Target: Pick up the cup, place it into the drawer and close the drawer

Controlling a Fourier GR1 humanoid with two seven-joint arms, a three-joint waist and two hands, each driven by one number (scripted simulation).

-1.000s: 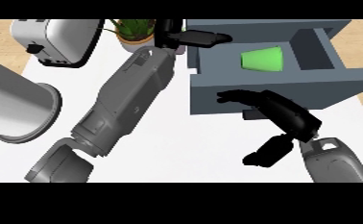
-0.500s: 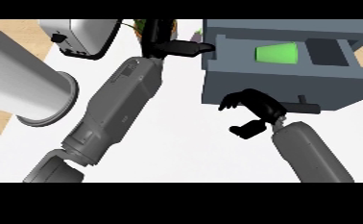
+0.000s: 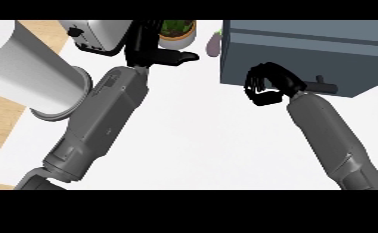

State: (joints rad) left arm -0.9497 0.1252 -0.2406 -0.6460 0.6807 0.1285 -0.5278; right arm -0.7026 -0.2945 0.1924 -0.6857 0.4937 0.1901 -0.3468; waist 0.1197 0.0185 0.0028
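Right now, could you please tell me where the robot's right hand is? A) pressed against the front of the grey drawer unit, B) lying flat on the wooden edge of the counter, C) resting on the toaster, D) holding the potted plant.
A: the right hand, fingers curled, sits against the front face of the drawer, beside its handle, and no green cup or open compartment shows.

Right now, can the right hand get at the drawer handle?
Probably yes. The right hand is curled against the drawer front, and the handle sticks out just beside it with nothing between.
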